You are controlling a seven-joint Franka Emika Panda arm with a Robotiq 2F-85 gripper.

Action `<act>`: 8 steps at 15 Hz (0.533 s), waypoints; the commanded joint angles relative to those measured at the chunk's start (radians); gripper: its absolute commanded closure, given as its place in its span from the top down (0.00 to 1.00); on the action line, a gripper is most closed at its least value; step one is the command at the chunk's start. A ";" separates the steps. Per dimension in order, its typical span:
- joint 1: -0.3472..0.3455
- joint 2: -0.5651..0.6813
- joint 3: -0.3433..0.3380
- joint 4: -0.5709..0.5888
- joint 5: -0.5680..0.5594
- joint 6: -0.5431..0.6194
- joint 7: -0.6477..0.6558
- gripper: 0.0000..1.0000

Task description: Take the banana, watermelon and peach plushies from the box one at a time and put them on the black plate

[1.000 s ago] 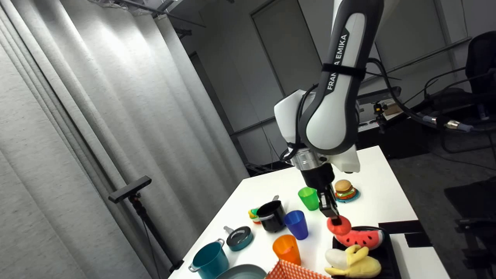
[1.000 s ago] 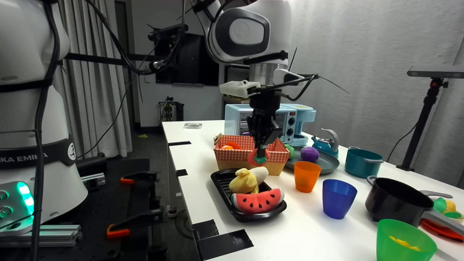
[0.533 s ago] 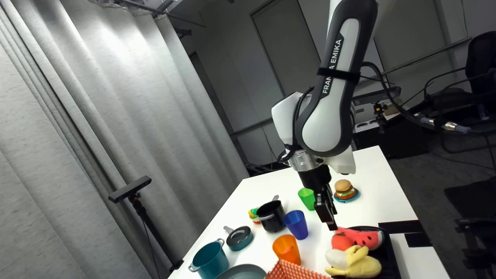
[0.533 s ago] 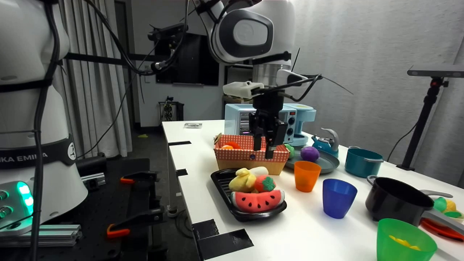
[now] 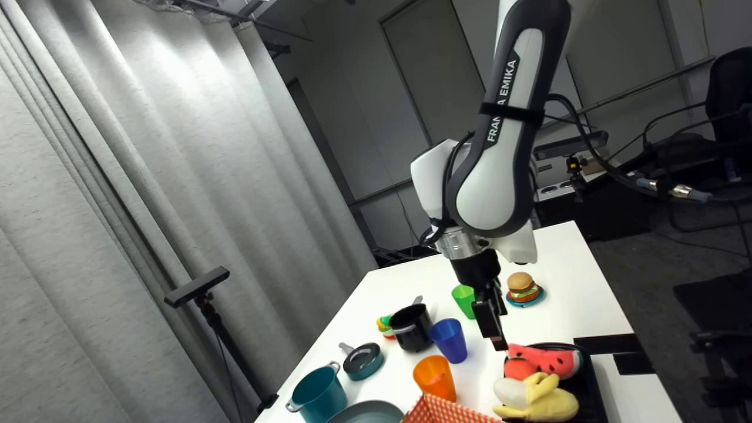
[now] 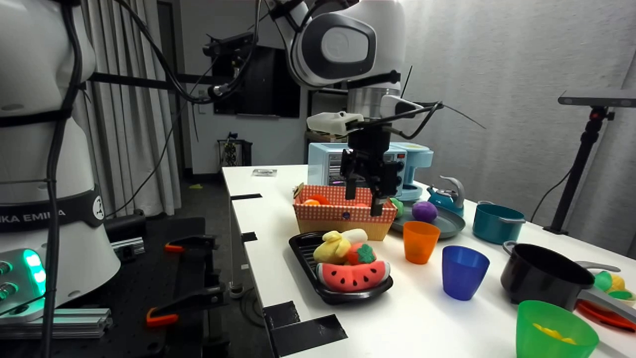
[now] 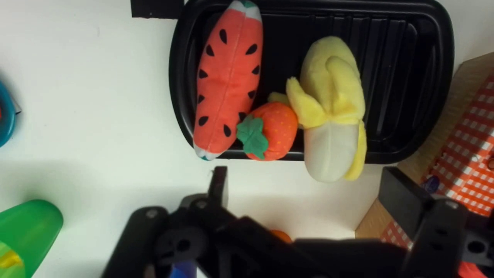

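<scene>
On the black plate (image 7: 391, 61) three plushies lie: the watermelon (image 7: 229, 77) at one end, the banana (image 7: 334, 88) nearer the middle, its pale tip over the rim, and a round red one with green leaves (image 7: 279, 129), strawberry-like, wedged between them. In an exterior view the same red plushie (image 6: 355, 253) rests behind the watermelon. I cannot make out a peach plushie. My gripper (image 7: 307, 187) stands wide open with nothing between its fingers, apart from the plushies. In an exterior view the gripper (image 6: 363, 200) is above and behind the plate, before the red-checked box (image 6: 338, 221).
Orange and red items show inside the box. Beside it stand an orange cup (image 6: 419, 243), a blue cup (image 6: 463, 273) and a black pot (image 6: 544, 283). Farther along are a green cup (image 6: 551, 333) and a toy burger (image 5: 521, 285). A light-blue oven (image 6: 320, 166) stands behind the box.
The red plushie was in my gripper above the plate a second ago; it has been let go and lies on the plate. The jaws have spread wide and the arm has shifted slightly away.
</scene>
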 commanded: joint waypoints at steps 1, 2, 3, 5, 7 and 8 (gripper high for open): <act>-0.006 -0.030 0.007 -0.007 -0.002 -0.005 0.018 1.00; -0.005 -0.042 0.008 -0.010 -0.001 -0.010 0.018 1.00; -0.004 -0.053 0.008 -0.014 -0.003 -0.013 0.021 1.00; -0.002 -0.080 0.011 -0.021 -0.002 -0.023 0.023 1.00; 0.002 -0.111 0.014 -0.032 -0.009 -0.028 0.027 1.00; 0.005 -0.129 0.015 -0.040 -0.016 -0.031 0.032 1.00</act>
